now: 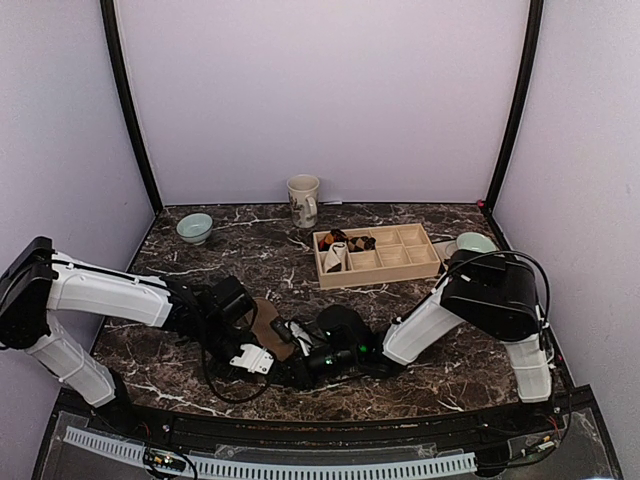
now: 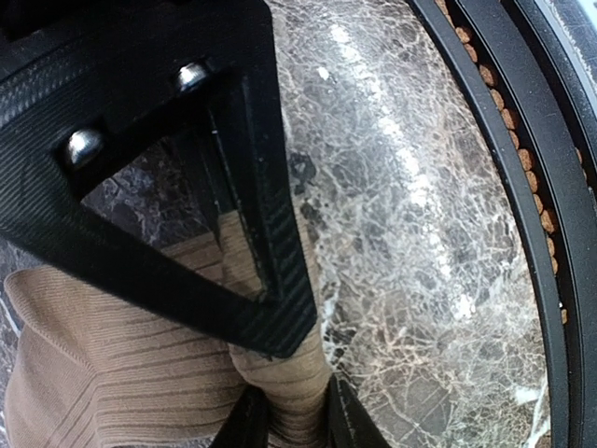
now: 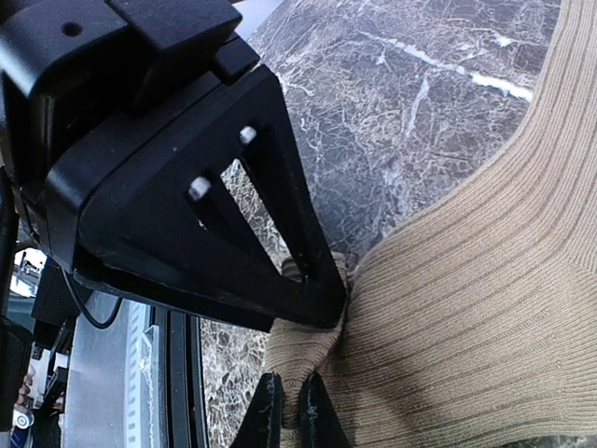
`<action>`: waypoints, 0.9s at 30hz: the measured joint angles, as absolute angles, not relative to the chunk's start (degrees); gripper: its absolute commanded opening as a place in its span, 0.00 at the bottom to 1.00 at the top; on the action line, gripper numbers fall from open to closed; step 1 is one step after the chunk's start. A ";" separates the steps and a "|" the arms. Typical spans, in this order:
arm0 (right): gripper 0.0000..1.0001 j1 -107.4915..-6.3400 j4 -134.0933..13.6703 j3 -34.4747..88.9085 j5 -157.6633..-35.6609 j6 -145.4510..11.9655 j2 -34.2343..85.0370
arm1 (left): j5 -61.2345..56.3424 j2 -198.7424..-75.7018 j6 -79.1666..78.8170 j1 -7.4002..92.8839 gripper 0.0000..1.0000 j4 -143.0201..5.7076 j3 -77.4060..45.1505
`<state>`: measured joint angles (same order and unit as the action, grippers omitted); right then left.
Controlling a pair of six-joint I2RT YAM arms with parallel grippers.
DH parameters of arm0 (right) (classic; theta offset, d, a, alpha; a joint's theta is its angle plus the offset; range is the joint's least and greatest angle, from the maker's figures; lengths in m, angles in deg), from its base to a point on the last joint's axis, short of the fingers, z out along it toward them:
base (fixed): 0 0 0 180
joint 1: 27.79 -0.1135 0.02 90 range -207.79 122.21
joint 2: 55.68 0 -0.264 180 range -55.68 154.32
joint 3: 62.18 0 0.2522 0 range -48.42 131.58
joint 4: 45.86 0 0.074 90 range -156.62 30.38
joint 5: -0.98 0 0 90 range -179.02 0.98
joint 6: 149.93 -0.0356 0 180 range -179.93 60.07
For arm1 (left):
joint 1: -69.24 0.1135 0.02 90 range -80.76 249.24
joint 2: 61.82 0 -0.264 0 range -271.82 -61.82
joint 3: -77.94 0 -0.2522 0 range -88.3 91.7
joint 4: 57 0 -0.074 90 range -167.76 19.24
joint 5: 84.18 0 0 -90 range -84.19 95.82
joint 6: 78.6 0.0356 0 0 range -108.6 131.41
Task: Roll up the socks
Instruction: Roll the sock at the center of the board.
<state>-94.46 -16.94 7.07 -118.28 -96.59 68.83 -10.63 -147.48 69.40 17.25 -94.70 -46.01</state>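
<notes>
Jaws of the left gripper [image 2: 284,387] are partly open around a bunched fold of the tan sock [image 2: 112,373]; the right gripper [image 3: 303,364] pinches its ribbed edge. The sock lies on the marble table [image 2: 420,233], near the front edge, between both arms. The knit looks soft, light and limp, probably best gripped at the edges, and it may sag or unroll.

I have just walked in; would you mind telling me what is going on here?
Both arms reach to the near middle of the marble table, where they work on one tan sock. The left gripper is partly open around a fold of it, and the right gripper pinches its edge. The sock lies spread out on the marble, not yet rolled. Behind the arms, a wooden tray holds a few rolled bundles in its left compartments.
</notes>
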 measured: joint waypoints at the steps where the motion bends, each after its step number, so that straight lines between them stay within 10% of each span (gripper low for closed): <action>1: 0.00 -94.44 -16.81 7.04 -118.34 -96.68 68.85 | -10.61 -147.44 69.40 17.21 0.27 -94.64 -46.06; 5: 0.00 -94.35 -15.91 6.83 -118.71 -96.99 69.00 | -9.54 -145.93 69.21 17.19 0.26 -93.48 -47.39; 7: 0.00 -94.27 -15.78 6.80 -119.09 -97.10 69.07 | -9.08 -144.64 69.10 17.19 0.02 -93.20 -48.24; 14: 0.10 -94.20 -16.39 6.78 -118.69 -96.27 68.68 | -9.56 -145.19 68.57 16.95 0.00 -92.06 -48.83; 17: 0.30 -94.14 -17.22 6.61 -117.47 -95.52 67.98 | -10.09 -146.26 68.57 16.95 0.00 -92.06 -48.07; 18: 0.47 -94.09 -17.40 6.45 -117.14 -95.63 67.82 | -10.26 -146.41 68.64 16.95 0.00 -92.04 -48.03; 19: 0.89 -94.00 -17.40 6.17 -116.64 -95.46 67.63 | -10.48 -146.59 68.77 16.95 0.00 -92.08 -47.96; 20: 0.98 -93.87 -16.81 5.67 -116.59 -95.85 67.25 | -10.74 -146.74 68.83 16.95 0.00 -92.06 -47.94; 27: 0.99 -92.10 -15.00 -1.13 -110.98 -95.46 60.09 | -13.26 -148.88 69.88 16.99 0.00 -93.70 -46.21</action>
